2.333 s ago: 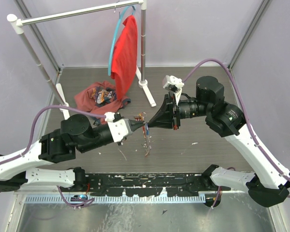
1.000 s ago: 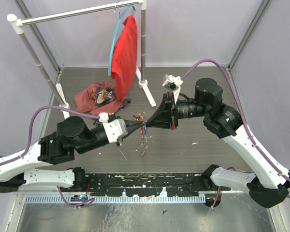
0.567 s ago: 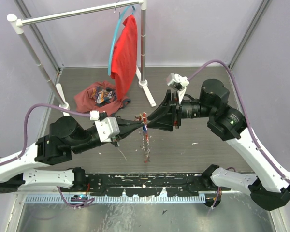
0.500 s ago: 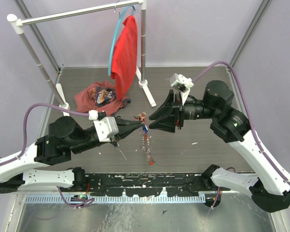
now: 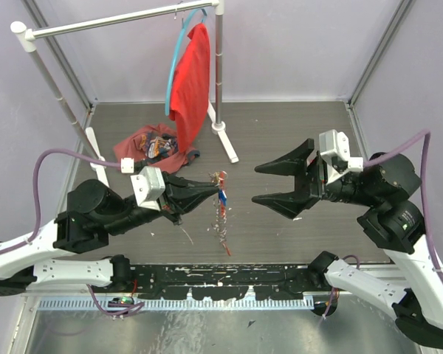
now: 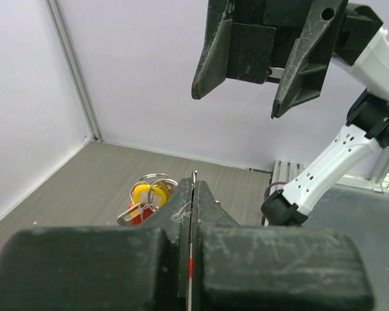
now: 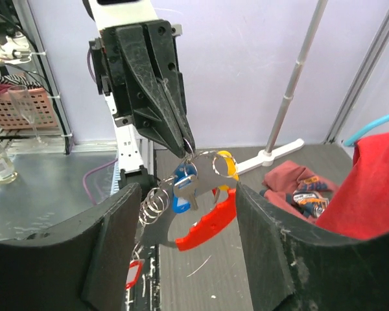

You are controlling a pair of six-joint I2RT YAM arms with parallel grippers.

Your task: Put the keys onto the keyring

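My left gripper [image 5: 216, 189] is shut on the thin metal keyring [image 6: 195, 175], whose edge sticks out past the jaws. Beneath it hangs a bunch: a blue-headed key [image 7: 185, 186], a yellow tag [image 7: 224, 164], a grey tool with a red grip [image 7: 211, 223], a chain of small rings [image 7: 151, 202] and a red tag [image 7: 134, 275]. From above, the bunch of keys [image 5: 221, 198] dangles over the table. My right gripper [image 5: 269, 184] is open and empty, a hand's width right of the bunch, with the left gripper [image 7: 157, 91] facing it.
A clothes rack with a red shirt [image 5: 190, 81] stands at the back. The rack's white foot [image 5: 225, 140] rests on the table. A crumpled red cloth [image 5: 149, 144] lies back left. A black strip [image 5: 221, 279] runs along the near edge.
My right gripper has opened and drawn back to the right, away from the bunch. The keys now hang from the left gripper alone, with the chain dangling lower.
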